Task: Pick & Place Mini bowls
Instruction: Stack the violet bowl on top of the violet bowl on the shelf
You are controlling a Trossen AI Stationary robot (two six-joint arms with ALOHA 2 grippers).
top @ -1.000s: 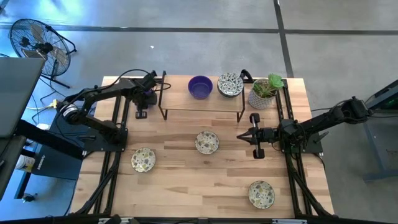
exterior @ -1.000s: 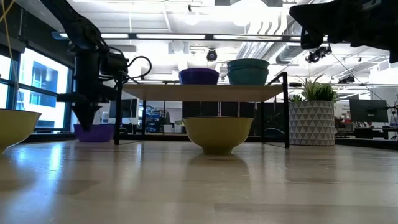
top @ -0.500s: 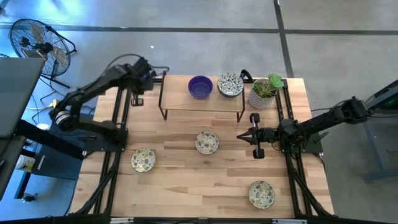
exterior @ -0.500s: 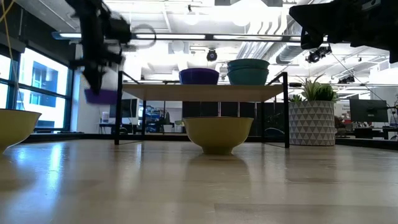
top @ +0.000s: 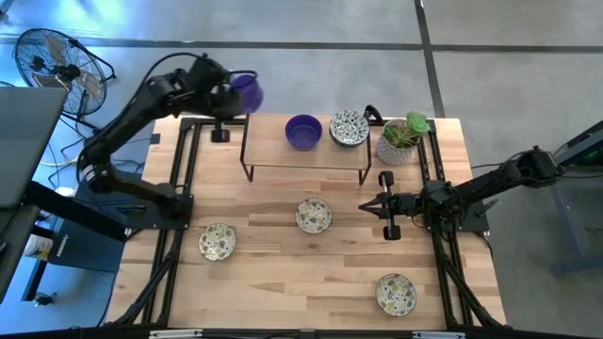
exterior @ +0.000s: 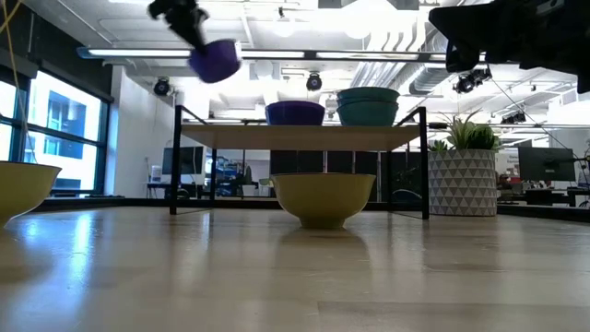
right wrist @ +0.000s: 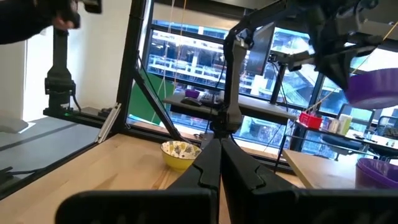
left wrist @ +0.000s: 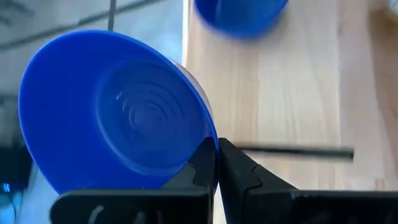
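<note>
My left gripper [top: 232, 92] is raised high above the table's far left, beside the shelf's left end, shut on a glossy purple mini bowl [top: 247, 89], which shows high up in the low view [exterior: 215, 60]. A second purple bowl [top: 303, 132] and stacked patterned bowls [top: 349, 127] sit on the wire-legged shelf [top: 306, 158]. Three patterned bowls rest on the table: centre [top: 314, 215], left [top: 217, 242] and near right [top: 396, 293]. My right gripper [top: 364, 207] hovers shut, right of the centre bowl. My left gripper [left wrist: 216, 149] pinches the purple bowl's rim [left wrist: 210, 138], one finger on the inner side and one on the outer. The bowl is lifted clear, tipped onto its side with its hollow [left wrist: 134, 112] facing the wrist camera.
A patterned pot with a green plant [top: 400, 138] stands at the shelf's right end. Dark arm frames run along both table sides [top: 179, 202] [top: 443, 254]. A fan [top: 57, 66] stands off the table's far left. Bare wood lies between the bowls.
My left gripper has lifted the purple bowl off the table left of the shelf, risen well above shelf height and moved toward the far edge and right. The bowl, upright at first, now hangs tipped on its side. The right arm has kept still.
</note>
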